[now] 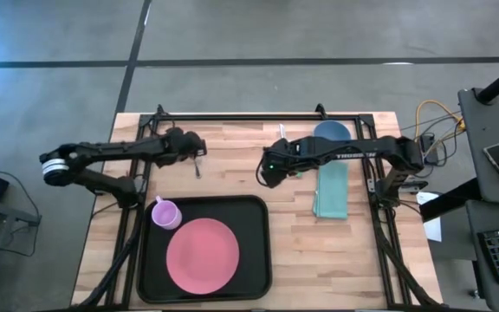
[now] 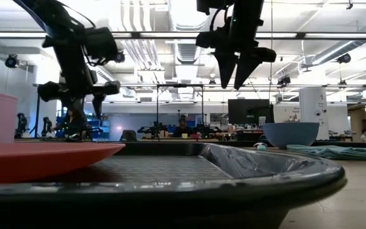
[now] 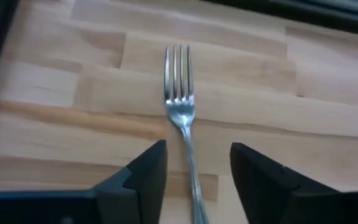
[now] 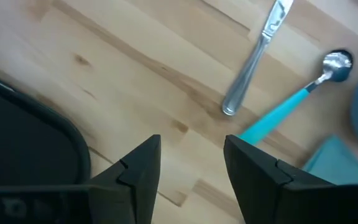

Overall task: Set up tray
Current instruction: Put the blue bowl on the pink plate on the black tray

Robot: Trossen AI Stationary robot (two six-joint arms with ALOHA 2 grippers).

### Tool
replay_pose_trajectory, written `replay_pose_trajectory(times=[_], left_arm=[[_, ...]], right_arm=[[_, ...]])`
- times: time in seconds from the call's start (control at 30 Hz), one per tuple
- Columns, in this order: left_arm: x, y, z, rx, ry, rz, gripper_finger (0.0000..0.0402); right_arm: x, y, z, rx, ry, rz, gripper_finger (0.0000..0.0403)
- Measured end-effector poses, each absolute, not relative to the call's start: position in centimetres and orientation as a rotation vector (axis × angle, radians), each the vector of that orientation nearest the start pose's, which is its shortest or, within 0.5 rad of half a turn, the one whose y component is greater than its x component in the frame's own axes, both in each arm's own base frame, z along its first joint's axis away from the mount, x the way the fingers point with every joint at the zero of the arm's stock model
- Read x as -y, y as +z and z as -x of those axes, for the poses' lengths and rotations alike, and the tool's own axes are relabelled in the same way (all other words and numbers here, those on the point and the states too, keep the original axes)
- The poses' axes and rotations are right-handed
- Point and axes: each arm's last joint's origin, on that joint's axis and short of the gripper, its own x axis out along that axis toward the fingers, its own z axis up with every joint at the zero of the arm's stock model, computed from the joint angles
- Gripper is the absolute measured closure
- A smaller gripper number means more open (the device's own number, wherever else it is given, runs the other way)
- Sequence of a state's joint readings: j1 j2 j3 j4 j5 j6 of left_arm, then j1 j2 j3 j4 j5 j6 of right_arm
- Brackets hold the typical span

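Note:
A silver fork (image 3: 180, 106) lies flat on the wooden table beyond the far left corner of the black tray (image 1: 254, 260). My left gripper (image 3: 194, 180) hangs low over the fork, open, one finger on either side of the handle without touching it. On the tray rest a pink plate (image 1: 202, 254) and a purple cup (image 1: 165, 213). My right gripper (image 4: 191, 162) hangs open and empty above the table, past the tray's far right corner (image 4: 30, 143). Just beyond it a knife (image 4: 253, 59) and a teal-handled spoon (image 4: 303, 93) lie on the wood.
A blue bowl (image 1: 330, 132) stands at the far right. A folded teal napkin (image 1: 331, 191) lies right of the tray. A black metal frame (image 1: 258, 116) runs along the table's far edge and down both sides. Bare wood lies between the tray and the far frame.

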State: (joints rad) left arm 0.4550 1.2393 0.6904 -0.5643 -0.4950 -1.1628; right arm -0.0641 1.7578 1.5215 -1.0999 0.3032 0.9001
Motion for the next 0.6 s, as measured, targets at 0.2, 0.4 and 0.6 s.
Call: replay_pose_trajectory(times=[0.2,0.4,0.6], left_arm=[[-12.4,17.5,-20.1,-0.645,1.401,1.011,0.0199],[-13.4,16.4,-21.7,-0.754,1.427,0.993,0.0193],[-14.6,15.3,-22.0,-0.841,1.434,0.967,0.0214]], right_arm=[[3.4,27.8,-33.5,-1.114,-0.840,-0.558,0.0242],[3.5,27.3,-33.0,-1.135,-0.843,-0.545,0.0248],[3.5,26.0,-32.4,-1.175,-0.869,-0.551,0.0248]])
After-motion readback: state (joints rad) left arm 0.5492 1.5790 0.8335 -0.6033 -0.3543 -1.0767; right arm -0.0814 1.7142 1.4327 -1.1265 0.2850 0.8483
